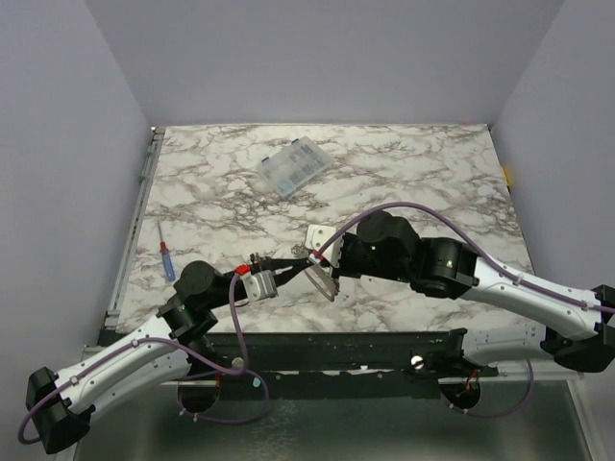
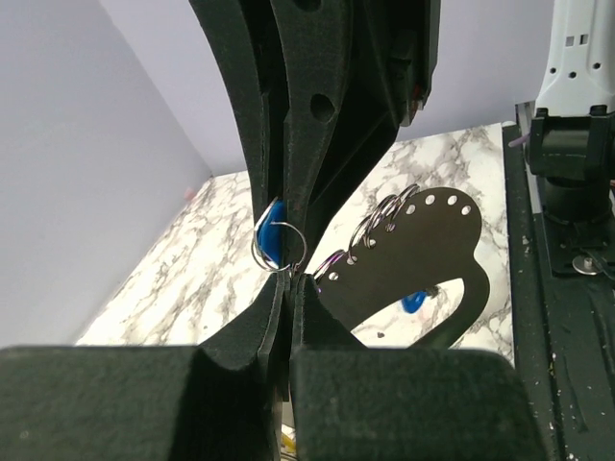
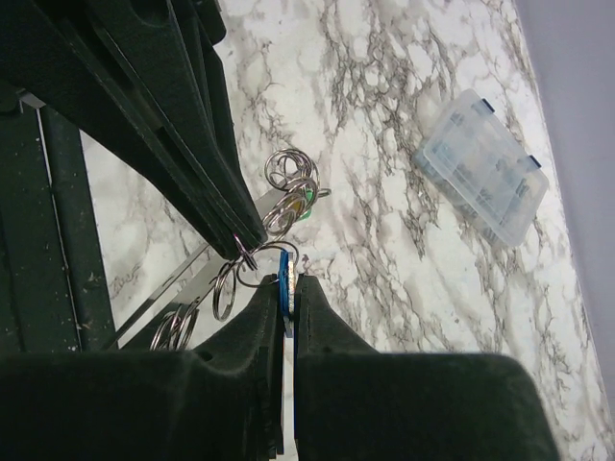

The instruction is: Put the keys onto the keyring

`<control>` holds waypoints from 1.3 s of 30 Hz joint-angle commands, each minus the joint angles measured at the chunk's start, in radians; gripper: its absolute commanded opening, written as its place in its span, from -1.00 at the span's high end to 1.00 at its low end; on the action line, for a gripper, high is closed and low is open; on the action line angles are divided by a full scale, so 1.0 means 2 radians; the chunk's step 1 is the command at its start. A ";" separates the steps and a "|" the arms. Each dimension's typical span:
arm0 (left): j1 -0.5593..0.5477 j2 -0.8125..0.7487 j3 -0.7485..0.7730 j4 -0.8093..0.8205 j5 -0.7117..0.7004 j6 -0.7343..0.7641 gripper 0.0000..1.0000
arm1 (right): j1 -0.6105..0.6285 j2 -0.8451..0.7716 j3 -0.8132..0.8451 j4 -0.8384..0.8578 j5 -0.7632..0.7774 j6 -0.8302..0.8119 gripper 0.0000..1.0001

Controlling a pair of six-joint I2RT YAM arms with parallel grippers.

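Right wrist | 1 blue key [image 3: 284, 276] pinched in right hand [image 3: 288, 288] | 1 clear box [image 3: 485, 178]

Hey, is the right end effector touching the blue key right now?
Touching. The right wrist view shows the blue key clamped edge-on between the two closed fingers of the right end effector.

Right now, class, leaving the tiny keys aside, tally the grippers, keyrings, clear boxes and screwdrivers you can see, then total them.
grippers: 2 (left gripper, right gripper)
keyring: 1
clear box: 1
screwdriver: 1
Total: 5
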 commanded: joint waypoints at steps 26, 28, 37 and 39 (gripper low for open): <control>-0.002 -0.123 -0.018 -0.095 -0.290 0.098 -0.61 | 0.003 0.107 0.015 0.046 0.100 -0.068 0.99; -0.003 -0.120 -0.016 -0.095 -0.336 0.104 -0.66 | 0.003 0.128 0.014 0.069 0.106 -0.074 0.99; 0.004 -0.162 -0.023 -0.070 -0.493 0.116 -0.66 | -0.018 0.279 0.077 0.136 0.118 -0.105 0.99; 0.009 -0.172 -0.026 -0.064 -0.528 0.116 -0.67 | -0.028 0.313 0.107 0.145 0.112 -0.102 0.99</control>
